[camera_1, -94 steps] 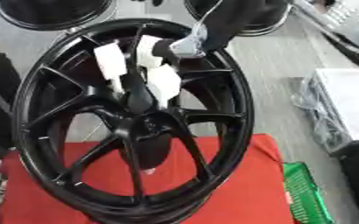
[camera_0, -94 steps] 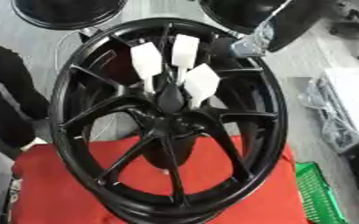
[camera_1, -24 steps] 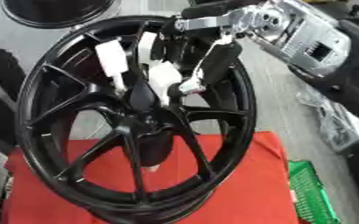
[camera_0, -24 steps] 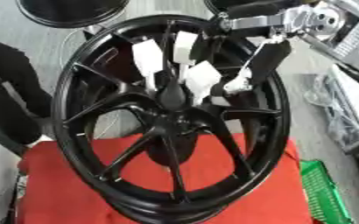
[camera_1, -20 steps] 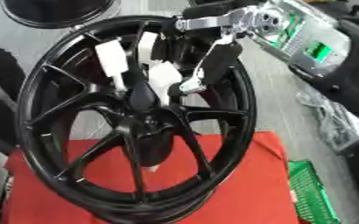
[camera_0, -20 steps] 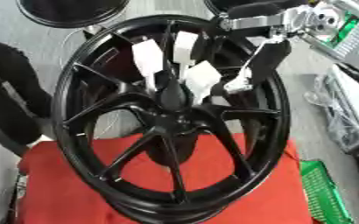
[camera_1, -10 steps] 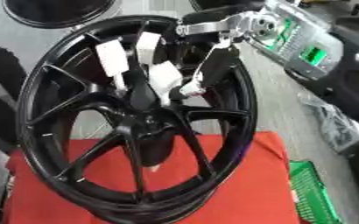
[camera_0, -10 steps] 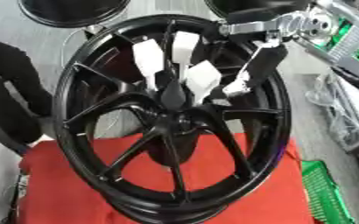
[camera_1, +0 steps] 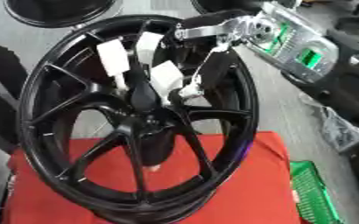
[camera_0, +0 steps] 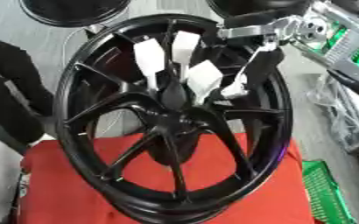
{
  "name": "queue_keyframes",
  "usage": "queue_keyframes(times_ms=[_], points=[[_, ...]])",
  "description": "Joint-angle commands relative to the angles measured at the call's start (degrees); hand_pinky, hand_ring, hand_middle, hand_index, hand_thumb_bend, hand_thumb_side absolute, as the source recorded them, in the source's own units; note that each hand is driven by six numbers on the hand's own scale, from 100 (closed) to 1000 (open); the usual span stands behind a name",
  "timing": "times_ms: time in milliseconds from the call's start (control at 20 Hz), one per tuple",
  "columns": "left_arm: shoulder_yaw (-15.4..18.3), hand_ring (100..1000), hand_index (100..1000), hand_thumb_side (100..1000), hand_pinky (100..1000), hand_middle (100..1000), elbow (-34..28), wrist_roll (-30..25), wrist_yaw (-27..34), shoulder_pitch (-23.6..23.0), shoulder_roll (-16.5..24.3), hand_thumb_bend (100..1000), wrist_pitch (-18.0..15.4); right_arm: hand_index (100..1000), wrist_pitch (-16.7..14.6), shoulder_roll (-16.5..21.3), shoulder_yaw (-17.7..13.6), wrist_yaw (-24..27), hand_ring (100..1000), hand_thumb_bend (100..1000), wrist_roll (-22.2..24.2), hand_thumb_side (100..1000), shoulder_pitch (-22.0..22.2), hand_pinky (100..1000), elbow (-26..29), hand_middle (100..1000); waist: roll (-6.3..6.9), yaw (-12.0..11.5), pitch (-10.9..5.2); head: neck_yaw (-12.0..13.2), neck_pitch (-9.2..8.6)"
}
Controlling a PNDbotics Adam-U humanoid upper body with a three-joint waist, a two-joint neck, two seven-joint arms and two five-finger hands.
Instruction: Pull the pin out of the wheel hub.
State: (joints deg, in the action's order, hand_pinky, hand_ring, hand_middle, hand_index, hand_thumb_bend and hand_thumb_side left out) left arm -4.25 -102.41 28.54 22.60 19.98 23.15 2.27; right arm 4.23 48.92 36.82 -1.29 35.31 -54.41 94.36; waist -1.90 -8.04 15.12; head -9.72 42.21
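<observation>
Fingers of the right hand (camera_0: 244, 78) slant down and to the left, tips at the hub of the black wheel (camera_0: 171, 118) beside the white-tagged pins (camera_0: 204, 78), so I reckon they should pinch one tag, then draw straight out along its axis.

1. Your right hand (camera_0: 248, 72) was not over the wheel hub (camera_0: 175, 116) at the start; a dark arm and the silver gripper showed at the top right. Now it reaches in from the upper right, across the rim.
2. Over the last second the hand has barely shifted: its long finger (camera_0: 240, 81) points down and left, tip just right of the nearest white pin (camera_0: 203, 78).
3. More of your right forearm (camera_1: 290, 41), with its green-lit panel, has come into sight behind the hand.
</observation>
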Motion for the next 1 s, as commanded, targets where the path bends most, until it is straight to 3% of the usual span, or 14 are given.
queue_keyframes(times_ms=[50,200,400,700,1000], points=[[0.16,858,703,680,614,694,-0.90,-0.21,0.09,0.81,0.75,319,-0.14,719,0.15,0.55,-0.64,0.31,644,292,-1.25,190,-0.80,746,0.02,645,0.17,-0.06,-0.86,0.02,-0.04],[0.11,858,703,681,614,694,-0.89,-0.26,0.11,0.82,0.74,319,-0.12,671,-0.05,0.45,-0.53,0.42,599,229,-2.00,112,-0.81,726,0.07,592,0.16,-0.08,-0.89,-0.02,-0.05],[-0.01,859,703,681,614,694,-0.88,-0.36,0.14,0.84,0.73,318,-0.07,602,-0.69,0.35,-0.42,0.08,533,100,-2.22,100,-0.83,695,0.15,518,0.13,-0.11,-0.94,-0.10,-0.06],[0.02,861,703,681,614,695,-0.86,-0.34,0.13,0.77,0.77,318,-0.10,547,-1.00,1.61,-1.42,0.66,508,100,-3.10,100,-0.64,670,1.87,437,-0.02,-0.08,-1.06,-0.17,-0.04],[0.04,862,703,682,614,695,-0.83,-0.35,0.11,0.67,0.91,318,-0.11,532,1.11,5.75,-5.77,4.99,495,101,-3.84,100,0.81,657,6.98,418,-0.15,0.08,-1.16,-0.16,-0.11]])
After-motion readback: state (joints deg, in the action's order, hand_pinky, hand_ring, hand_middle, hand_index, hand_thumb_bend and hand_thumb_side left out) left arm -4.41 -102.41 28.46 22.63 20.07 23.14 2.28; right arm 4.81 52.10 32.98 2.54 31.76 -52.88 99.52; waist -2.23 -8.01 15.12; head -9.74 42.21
